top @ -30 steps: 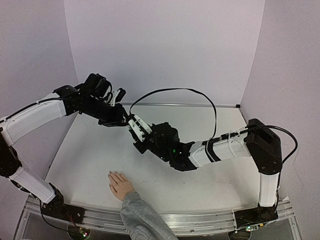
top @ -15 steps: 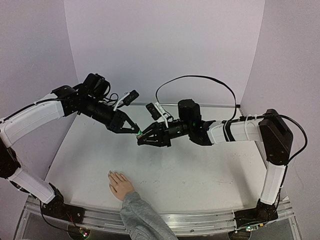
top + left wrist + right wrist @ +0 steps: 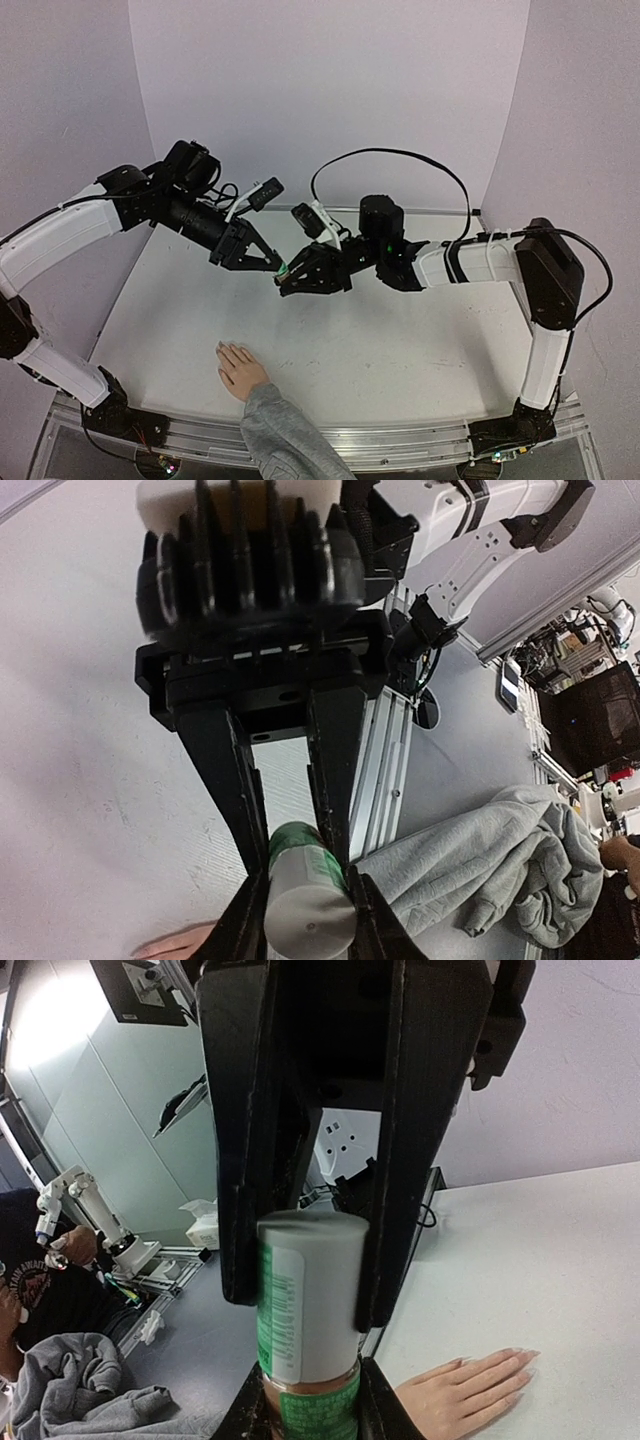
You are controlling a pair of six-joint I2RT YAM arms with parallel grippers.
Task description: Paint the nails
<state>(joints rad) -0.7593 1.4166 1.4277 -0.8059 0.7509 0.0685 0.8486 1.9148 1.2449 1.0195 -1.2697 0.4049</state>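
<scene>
Two arms, two tools, one bottle, one mannequin hand. The mannequin hand [image 3: 240, 368] lies palm down on the desk [image 3: 410, 345] at its near edge, in one grey knit sleeve [image 3: 282, 432]. Its nails [image 3: 522, 1356], the task's thing, are pale tips at the ends of the fingers, which point away from the arm bases; the top view shows them too small to count. The single bottle [image 3: 310, 1300], whitish with a green label, is held in the air beyond the hand, toward the back wall and slightly to the hand's right, well apart from it. The left tool [image 3: 270, 263] is clamped on the bottle's white body; the right tool [image 3: 293, 277] is clamped on its opposite, green-banded end, so that both tools meet tip to tip. Compared with half a second before, the meeting point sits almost where it was, with the two tools drawn closer together. One second before, the right arm lay lower and folded over the desk. The mannequin hand has not shifted
</scene>
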